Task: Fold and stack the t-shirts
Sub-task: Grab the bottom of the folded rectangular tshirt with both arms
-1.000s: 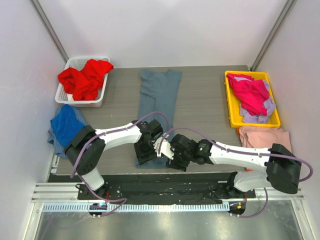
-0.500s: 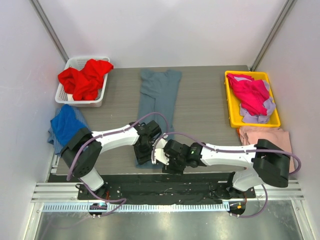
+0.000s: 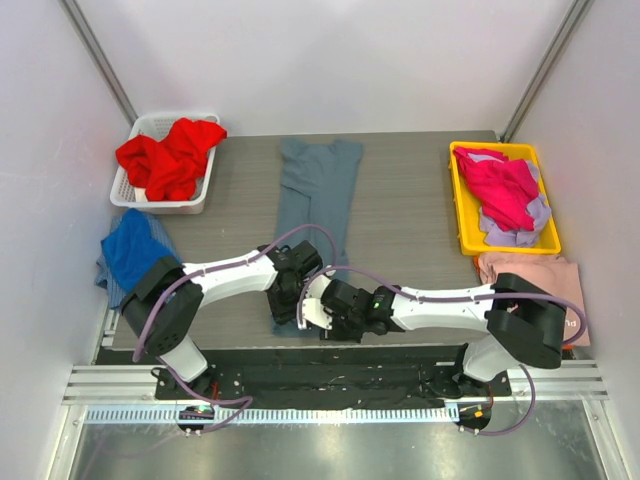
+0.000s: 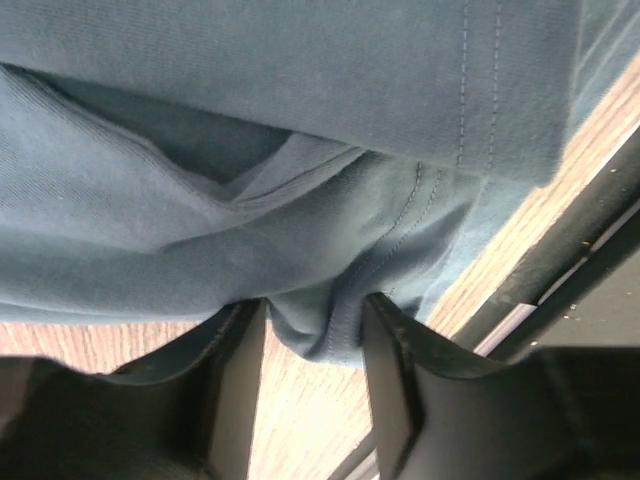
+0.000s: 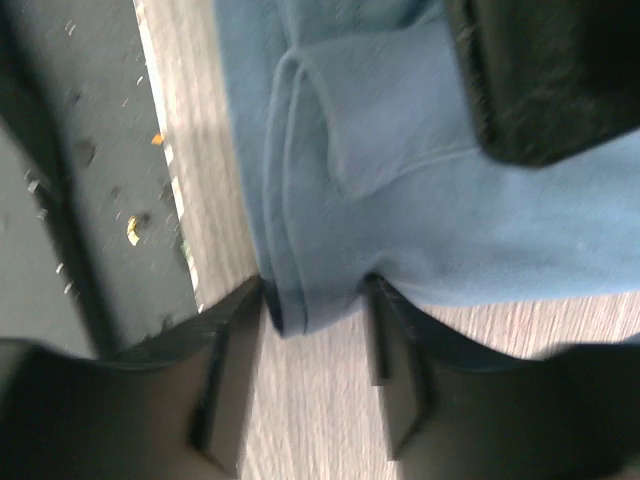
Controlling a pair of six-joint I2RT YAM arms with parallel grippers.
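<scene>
The blue-grey t-shirt [image 3: 315, 190] lies long and flat down the middle of the desk [image 3: 400, 220]. Its bottom edge is close to me, right by the near edge of the desk.

My left jaws have that bottom edge between them. The cloth is bunched up and touches both fingers [image 4: 235, 390], but they are still closing and do not hold it yet. My right jaws are just beside them and are still closing on the same edge.

I think this shirt is soft, floppy and light. It will sag and bend wherever I do not hold it. It will not break and it should not slip much. The sewn bottom edge is thicker, so it is a good place to pinch. I think it is best to hold near its two corners, so the shirt comes up flat.

The red t-shirt [image 3: 168, 155] is in the white basket [image 3: 160, 206]. The magenta t-shirt [image 3: 500, 185] is in the yellow tray [image 3: 466, 235]. The royal blue t-shirt [image 3: 130, 250] and the pale pink t-shirt [image 3: 525, 270] lie at the sides.
</scene>
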